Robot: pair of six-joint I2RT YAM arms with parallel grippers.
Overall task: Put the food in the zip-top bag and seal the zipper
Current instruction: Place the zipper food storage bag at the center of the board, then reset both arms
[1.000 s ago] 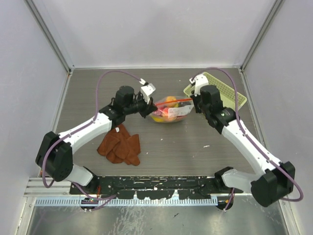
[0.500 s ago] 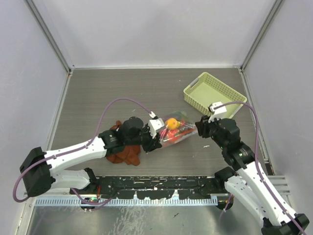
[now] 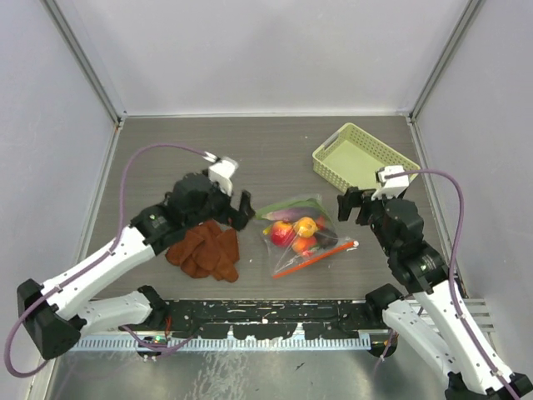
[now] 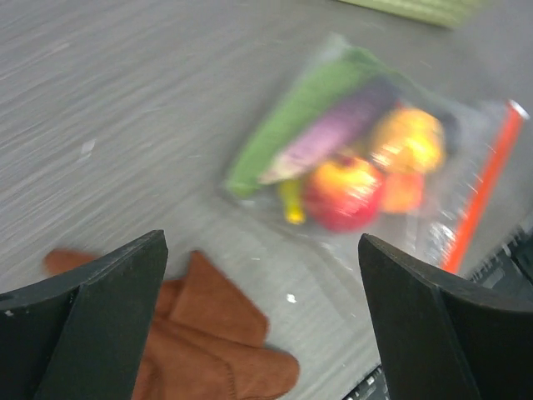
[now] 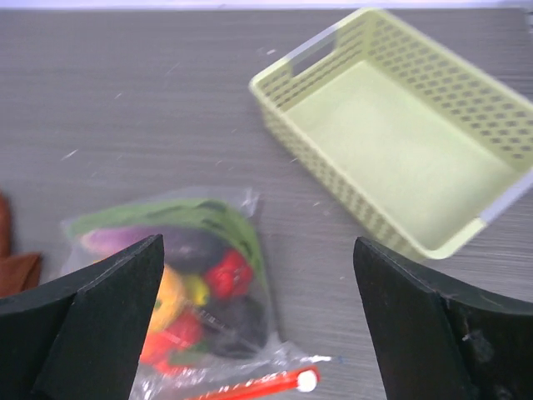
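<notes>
The zip-top bag [image 3: 301, 233] lies flat on the table [image 3: 275, 150] between the two arms, and nothing grips it. The food [image 3: 293, 231] is seen packed inside it: a red piece, an orange-yellow piece, a dark purple piece and the green leaves along the far edge. The zipper [image 3: 315, 258] runs as one straight orange-red line along the near right edge, with its white tab at the right end. Whether it is closed along its whole length cannot be told, since the left wrist view is blurred.

The left gripper [image 3: 241, 211] is held spread wide just left of the bag, and the right gripper [image 3: 351, 206] is spread wide to its right. Neither touches the plastic. A rust-brown cloth [image 3: 204, 250] lies near the bag on the left, and a pale green basket [image 3: 366, 158] stands well apart at the far right.

The task is judged nearly done, with only the seal to be confirmed. The strip should be looked over from end to end. If a gap is found, the bag should be pinned at one end and the strip pinched and followed in one steady pass, with the fingers kept off the bulging food.
</notes>
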